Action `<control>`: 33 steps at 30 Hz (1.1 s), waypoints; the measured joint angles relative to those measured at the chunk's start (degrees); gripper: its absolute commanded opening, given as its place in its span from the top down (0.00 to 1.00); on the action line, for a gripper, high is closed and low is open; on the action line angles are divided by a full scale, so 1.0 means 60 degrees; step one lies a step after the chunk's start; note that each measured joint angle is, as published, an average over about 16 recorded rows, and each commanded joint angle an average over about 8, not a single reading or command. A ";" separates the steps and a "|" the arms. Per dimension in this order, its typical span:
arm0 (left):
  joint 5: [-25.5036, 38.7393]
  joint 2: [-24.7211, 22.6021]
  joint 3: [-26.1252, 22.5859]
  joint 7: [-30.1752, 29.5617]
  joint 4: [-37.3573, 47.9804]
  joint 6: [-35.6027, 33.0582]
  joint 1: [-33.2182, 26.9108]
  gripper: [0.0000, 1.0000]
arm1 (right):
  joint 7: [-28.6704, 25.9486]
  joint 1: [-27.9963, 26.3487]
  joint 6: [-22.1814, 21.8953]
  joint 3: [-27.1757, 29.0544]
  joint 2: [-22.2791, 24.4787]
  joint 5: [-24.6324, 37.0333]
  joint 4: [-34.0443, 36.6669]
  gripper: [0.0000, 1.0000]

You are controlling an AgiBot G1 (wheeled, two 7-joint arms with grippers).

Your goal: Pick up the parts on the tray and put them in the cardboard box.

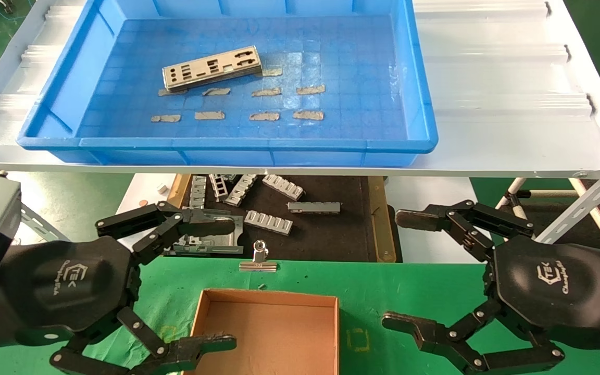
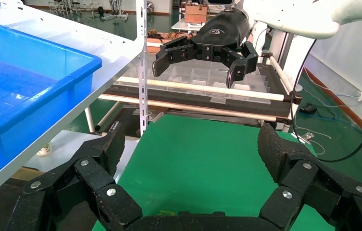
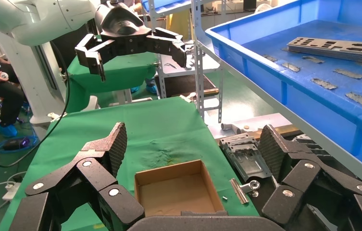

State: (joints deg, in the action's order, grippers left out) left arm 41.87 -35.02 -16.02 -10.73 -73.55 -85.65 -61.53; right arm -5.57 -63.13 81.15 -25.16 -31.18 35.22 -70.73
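Parts lie stacked, slightly left of centre on floor of blue tray, well clear of its raised rim; tan tape scraps dot floor just nearer. Tray rests on white shelf, whose front edge overhangs black mat strewn with grey brackets. Cardboard box sits near, on green cloth, empty. Binder clip lies just beyond box. Left gripper, fingers spread wide, flanks box's left wall. Right gripper, likewise spread, hovers right of box.
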 measured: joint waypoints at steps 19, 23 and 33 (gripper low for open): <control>0.0005 -0.0007 0.0003 -0.0002 0.0019 0.0025 -0.0009 0.00 | 0.0000 0.0000 0.0000 0.0000 0.0000 0.0000 0.0000 0.71; 0.0085 -0.0073 -0.0001 0.0008 0.0115 0.0154 -0.0107 0.00 | 0.0000 0.0000 0.0000 0.0000 0.0000 0.0000 0.0000 1.00; 0.1004 -0.0882 -0.0256 0.0196 0.1335 0.0969 -0.1385 0.00 | 0.0000 0.0000 0.0000 0.0000 0.0000 0.0000 0.0000 1.00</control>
State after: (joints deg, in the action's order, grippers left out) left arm 47.89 -40.31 -17.56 -9.56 -65.54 -79.84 -69.85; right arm -5.57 -63.13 81.15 -25.16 -31.18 35.22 -70.73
